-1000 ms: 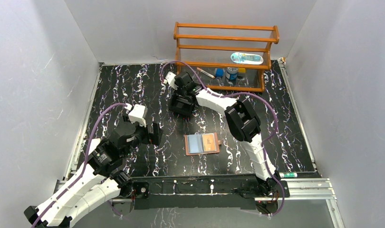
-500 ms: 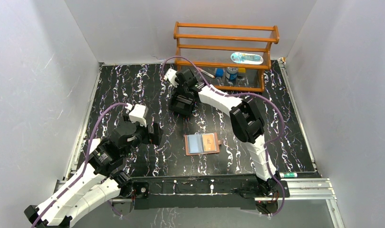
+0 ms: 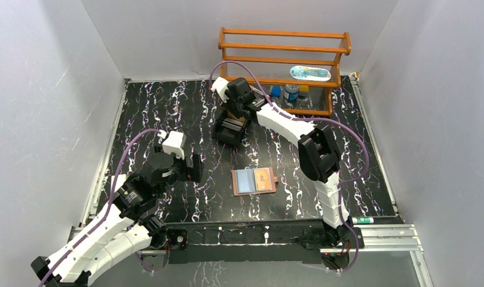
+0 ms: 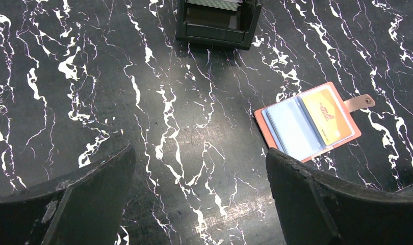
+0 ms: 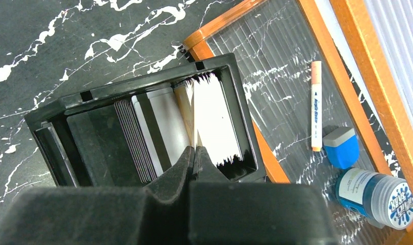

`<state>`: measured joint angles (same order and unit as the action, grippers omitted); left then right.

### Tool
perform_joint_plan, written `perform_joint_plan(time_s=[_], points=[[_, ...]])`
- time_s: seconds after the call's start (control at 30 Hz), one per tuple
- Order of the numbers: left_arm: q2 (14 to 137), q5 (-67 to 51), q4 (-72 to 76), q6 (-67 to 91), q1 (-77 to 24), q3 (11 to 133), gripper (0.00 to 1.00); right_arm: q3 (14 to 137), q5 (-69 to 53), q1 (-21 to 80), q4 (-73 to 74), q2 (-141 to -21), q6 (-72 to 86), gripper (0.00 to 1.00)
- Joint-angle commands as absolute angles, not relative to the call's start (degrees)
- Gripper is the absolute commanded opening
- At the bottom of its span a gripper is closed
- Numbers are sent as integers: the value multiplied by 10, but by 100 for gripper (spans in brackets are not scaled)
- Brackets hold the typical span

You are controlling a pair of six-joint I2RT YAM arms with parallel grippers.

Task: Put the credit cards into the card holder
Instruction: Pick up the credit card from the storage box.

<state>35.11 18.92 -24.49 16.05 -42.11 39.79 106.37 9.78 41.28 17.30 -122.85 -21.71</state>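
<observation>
Right fingers [image 5: 170,176] seemingly around one credit card [image 5: 194,120]

The whole bench [image 3: 168,107] is taken in from above and behind the arm bases by the top camera, faced toward the far wall. From the left wrist the bench is viewed obliquely past the left gripper [image 4: 199,153]; the card holder [image 4: 309,122] and black tray [image 4: 214,34] are shared with the top view. The tray is looked into closely from the right wrist, the wooden rack [image 5: 225,18] behind it.
</observation>
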Motion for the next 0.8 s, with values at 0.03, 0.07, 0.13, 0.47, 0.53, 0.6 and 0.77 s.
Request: perform_joint_plan(time_s=[0.03, 0.07, 0.13, 0.47, 0.53, 0.6, 0.77], points=[[345, 188, -244, 157, -420, 392, 99, 1098, 65, 404, 181, -1235, -200, 1], [345, 188, -244, 157, -420, 392, 99, 1101, 59, 401, 186, -1239, -200, 0], [345, 187, -244, 156, -419, 392, 99, 1108, 49, 396, 196, -1247, -201, 0], [345, 188, -243, 155, -420, 392, 99, 1166, 35, 387, 243, -1294, -213, 1], [347, 188, -243, 155, -419, 392, 99, 1170, 41, 387, 244, -1299, -214, 5], [348, 188, -243, 155, -420, 392, 99, 1173, 42, 387, 243, -1299, -215, 6], [351, 187, -242, 154, -420, 392, 99, 1177, 45, 384, 238, -1295, -218, 3]])
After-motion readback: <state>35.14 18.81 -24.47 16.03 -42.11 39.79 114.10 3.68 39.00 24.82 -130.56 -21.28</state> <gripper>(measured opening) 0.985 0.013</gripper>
